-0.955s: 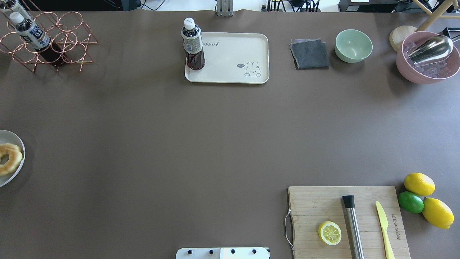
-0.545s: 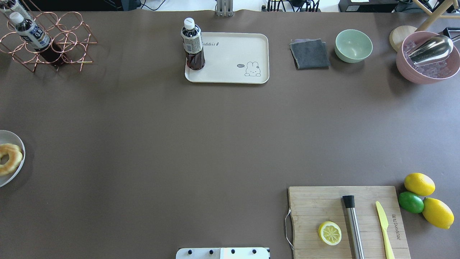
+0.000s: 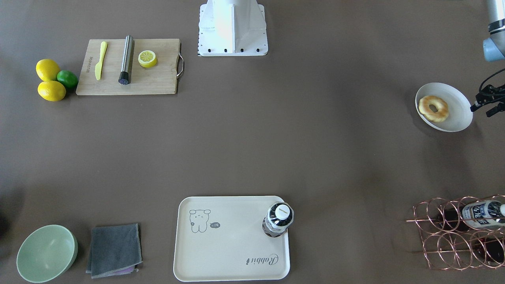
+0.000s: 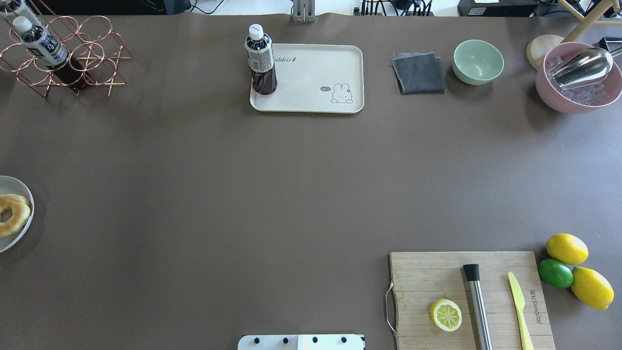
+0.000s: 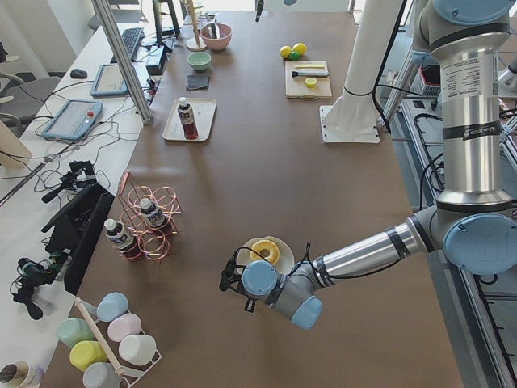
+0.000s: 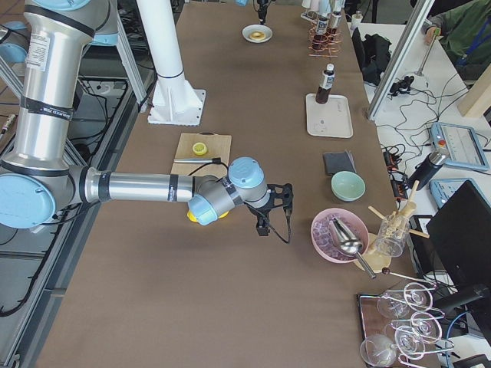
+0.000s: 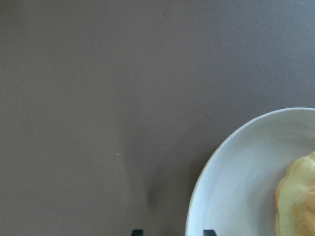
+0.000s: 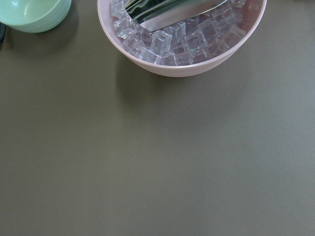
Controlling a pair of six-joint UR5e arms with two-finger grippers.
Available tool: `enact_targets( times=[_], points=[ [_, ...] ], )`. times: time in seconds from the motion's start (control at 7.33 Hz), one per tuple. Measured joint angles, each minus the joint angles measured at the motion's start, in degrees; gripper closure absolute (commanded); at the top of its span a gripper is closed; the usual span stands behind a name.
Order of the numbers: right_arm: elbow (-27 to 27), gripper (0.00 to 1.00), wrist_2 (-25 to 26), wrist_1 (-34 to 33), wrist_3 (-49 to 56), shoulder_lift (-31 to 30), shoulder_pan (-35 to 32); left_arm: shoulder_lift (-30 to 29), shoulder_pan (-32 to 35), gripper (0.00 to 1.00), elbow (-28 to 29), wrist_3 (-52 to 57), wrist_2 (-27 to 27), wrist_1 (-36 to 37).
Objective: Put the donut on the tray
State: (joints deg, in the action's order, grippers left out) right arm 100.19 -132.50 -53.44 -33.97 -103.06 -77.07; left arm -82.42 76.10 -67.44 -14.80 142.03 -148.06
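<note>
One donut (image 3: 433, 108) lay on the round white plate (image 3: 459, 118), well apart from the tray (image 3: 232, 248) lettered "Rabbit"; the left gripper (image 3: 481, 109) hung beside the plate, jaws apart, and the right gripper was wide open.

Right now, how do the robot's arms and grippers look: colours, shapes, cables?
Both the left arm and the right arm are round silver-grey tubes with bulky joints, light blue caps and black rings. The left one bears a white printed label on its upright tube. The left gripper and the right gripper are black, with thin black cables looping beside them.
</note>
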Motion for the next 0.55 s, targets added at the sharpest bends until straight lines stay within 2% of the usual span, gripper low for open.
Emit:
enact_targets(
  times=[0.14,0.41,0.55],
  points=[
    [-0.07,0.01,0.03,0.0,-0.03,0.03,0.03,-0.01,-0.74,0.6,0.03,-0.57,0.01,-0.68],
    [-0.06,0.01,0.01,0.0,-0.04,0.05,0.04,0.02,-3.04,0.84,0.09,-4.56,-0.09,-4.41],
    [-0.06,0.01,0.01,0.0,-0.05,0.1,0.05,0.04,-3.99,0.99,0.1,-6.37,-0.33,-5.91]
  ],
)
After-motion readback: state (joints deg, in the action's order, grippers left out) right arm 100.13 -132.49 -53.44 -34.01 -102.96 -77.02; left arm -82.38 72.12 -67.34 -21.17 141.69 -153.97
